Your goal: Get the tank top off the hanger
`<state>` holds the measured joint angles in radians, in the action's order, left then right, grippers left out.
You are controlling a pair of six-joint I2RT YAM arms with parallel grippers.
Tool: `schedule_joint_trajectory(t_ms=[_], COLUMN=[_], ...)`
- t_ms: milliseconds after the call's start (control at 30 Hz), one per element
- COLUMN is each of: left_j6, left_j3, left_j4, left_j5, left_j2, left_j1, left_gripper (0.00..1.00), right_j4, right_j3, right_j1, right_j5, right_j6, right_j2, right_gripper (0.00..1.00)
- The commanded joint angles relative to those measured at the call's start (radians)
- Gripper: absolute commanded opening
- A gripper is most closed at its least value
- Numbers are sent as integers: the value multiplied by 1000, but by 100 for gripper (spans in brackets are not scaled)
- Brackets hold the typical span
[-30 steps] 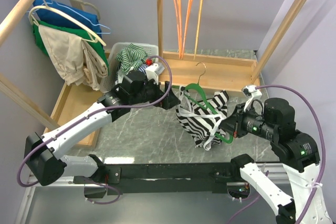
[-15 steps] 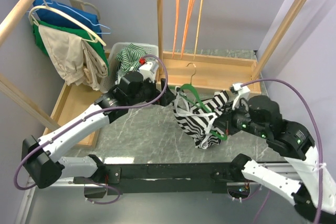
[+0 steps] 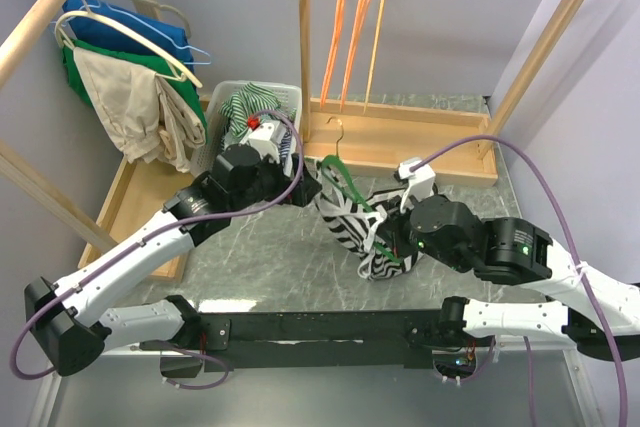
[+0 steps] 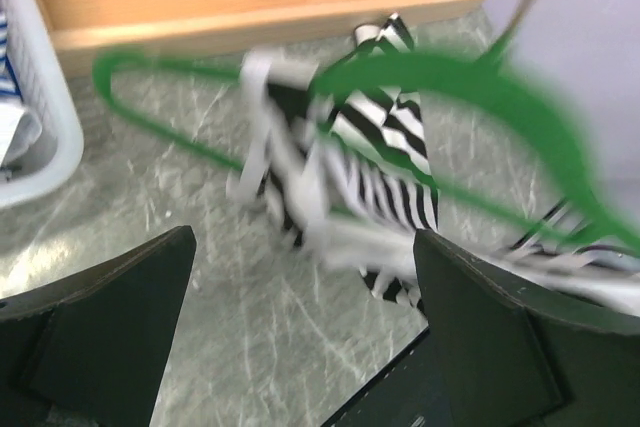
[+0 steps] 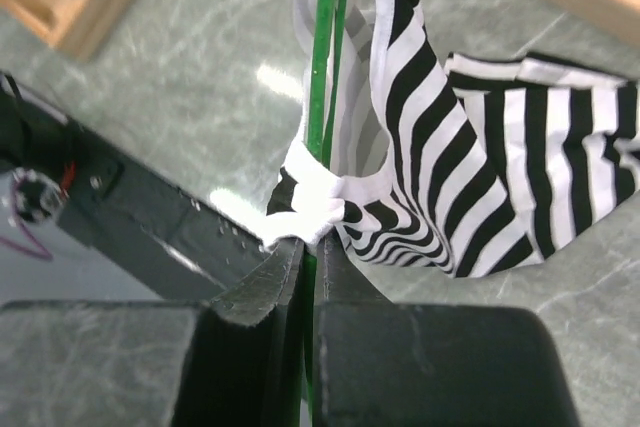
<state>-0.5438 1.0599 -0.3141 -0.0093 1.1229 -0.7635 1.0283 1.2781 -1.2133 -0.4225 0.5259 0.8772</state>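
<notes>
A black-and-white striped tank top (image 3: 355,219) hangs on a green hanger (image 3: 350,192) above the table's middle. My right gripper (image 3: 400,247) is shut on the hanger's lower end; in the right wrist view the green bar (image 5: 320,87) runs between the closed fingers, with the top's strap bunched at the fingertips (image 5: 310,209). My left gripper (image 3: 312,190) is open just left of the top. In the left wrist view the striped top (image 4: 385,162) and the blurred hanger (image 4: 470,97) lie beyond the wide-apart fingers (image 4: 100,317).
A white basket (image 3: 250,112) with clothes stands behind the left arm. A wooden rack (image 3: 400,137) with orange hangers (image 3: 350,27) stands at the back. Clothes hang on a rack (image 3: 130,77) at the left. A black bar (image 3: 320,327) runs along the near edge.
My right arm has swung left, carrying the hanger and top toward the left and tilting them more upright. My left gripper has shifted slightly left and stays open.
</notes>
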Motion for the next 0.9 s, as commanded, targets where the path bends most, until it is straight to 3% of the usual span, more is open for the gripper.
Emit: schedule_joint_trajectory(t_ms=[0, 433, 733, 833, 867], left_j6=[-24, 10, 42, 45, 47], left_j3=[-52, -61, -34, -26, -18], left_j4=[0, 92, 113, 118, 115], left_j5=[-20, -64, -83, -96, -109], left_j2=[-46, -89, -48, -28, -22], left_j1=[-2, -2, -2, 0, -2], left_gripper=[99, 90, 60, 47, 36], right_j4=[-146, -166, -174, -166, -153], right_j3=[78, 70, 69, 72, 72], right_j1=[-6, -14, -23, -28, -31], right_j5=[-84, 21, 87, 93, 91], right_j6=[-20, -10, -10, -3, 2], right_j2=[-43, -32, -37, -40, -41], right_gripper=[0, 0, 0, 0, 0])
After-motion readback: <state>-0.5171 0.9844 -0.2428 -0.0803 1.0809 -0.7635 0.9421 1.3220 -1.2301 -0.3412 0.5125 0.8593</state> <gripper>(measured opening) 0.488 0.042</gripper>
